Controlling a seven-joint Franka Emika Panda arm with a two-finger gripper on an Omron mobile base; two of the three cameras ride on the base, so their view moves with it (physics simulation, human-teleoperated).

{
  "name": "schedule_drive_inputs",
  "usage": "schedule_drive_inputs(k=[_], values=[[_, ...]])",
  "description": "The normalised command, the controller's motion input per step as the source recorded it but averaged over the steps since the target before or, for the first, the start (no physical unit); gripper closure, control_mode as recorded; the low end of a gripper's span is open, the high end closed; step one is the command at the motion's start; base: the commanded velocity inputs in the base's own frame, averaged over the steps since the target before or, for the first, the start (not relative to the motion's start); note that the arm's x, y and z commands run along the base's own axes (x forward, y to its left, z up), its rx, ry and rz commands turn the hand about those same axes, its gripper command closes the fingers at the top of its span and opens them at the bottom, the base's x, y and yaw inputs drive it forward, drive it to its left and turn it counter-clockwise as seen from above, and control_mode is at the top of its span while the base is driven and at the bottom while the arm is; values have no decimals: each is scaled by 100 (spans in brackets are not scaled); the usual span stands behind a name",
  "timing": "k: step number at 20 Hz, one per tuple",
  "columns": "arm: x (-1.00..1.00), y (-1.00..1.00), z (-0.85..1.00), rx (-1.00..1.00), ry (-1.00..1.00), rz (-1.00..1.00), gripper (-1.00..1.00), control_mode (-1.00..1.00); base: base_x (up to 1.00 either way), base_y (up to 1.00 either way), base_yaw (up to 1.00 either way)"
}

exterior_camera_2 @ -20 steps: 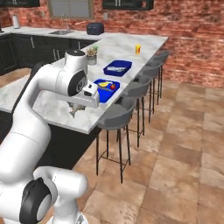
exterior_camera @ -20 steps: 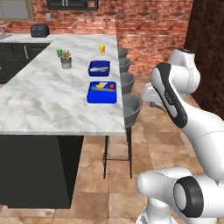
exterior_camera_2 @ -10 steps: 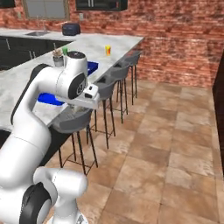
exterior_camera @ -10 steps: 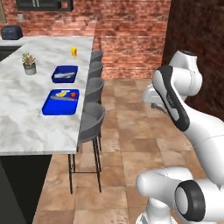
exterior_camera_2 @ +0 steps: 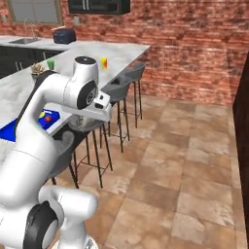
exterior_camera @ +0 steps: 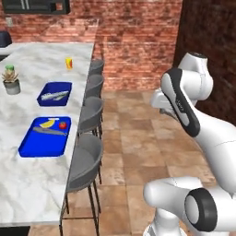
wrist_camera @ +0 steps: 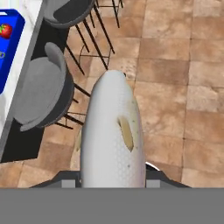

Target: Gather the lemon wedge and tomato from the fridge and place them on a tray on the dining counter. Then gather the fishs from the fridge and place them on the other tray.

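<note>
A grey-silver fish (wrist_camera: 113,135) with a tan fin runs lengthwise between the fingers of my gripper (wrist_camera: 112,180), which is shut on it above the tiled floor beside the dining counter (exterior_camera: 27,184). On the counter, the near blue tray (exterior_camera: 34,144) holds the lemon wedge (exterior_camera: 46,123), the tomato (exterior_camera: 62,125) and a slim grey item. The far blue tray (exterior_camera: 62,86) holds a silvery item (exterior_camera: 53,96). The hand view catches a corner of the near tray (wrist_camera: 9,52) with the tomato (wrist_camera: 5,30). The fridge is out of view.
Several round grey stools (exterior_camera: 86,159) line the counter's edge, two of them (wrist_camera: 43,87) just left of the fish. A potted plant (exterior_camera: 10,80) and a yellow-and-red object (exterior_camera: 69,63) stand farther along the counter. Open tiled floor (exterior_camera_2: 185,160) stretches to the brick wall.
Both base views have swung: the counter and trays have slid left in the picture and the floor and brick wall have come in. The arm keeps its pose with the fish.
</note>
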Motion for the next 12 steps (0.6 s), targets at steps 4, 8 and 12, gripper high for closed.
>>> schedule_drive_inputs(k=[4,8,12], values=[[0,0,0,0,0,0,100,100,91,-64,0],[0,0,0,0,0,0,100,100,82,-68,0],[0,0,0,0,0,0,100,100,89,-54,0]])
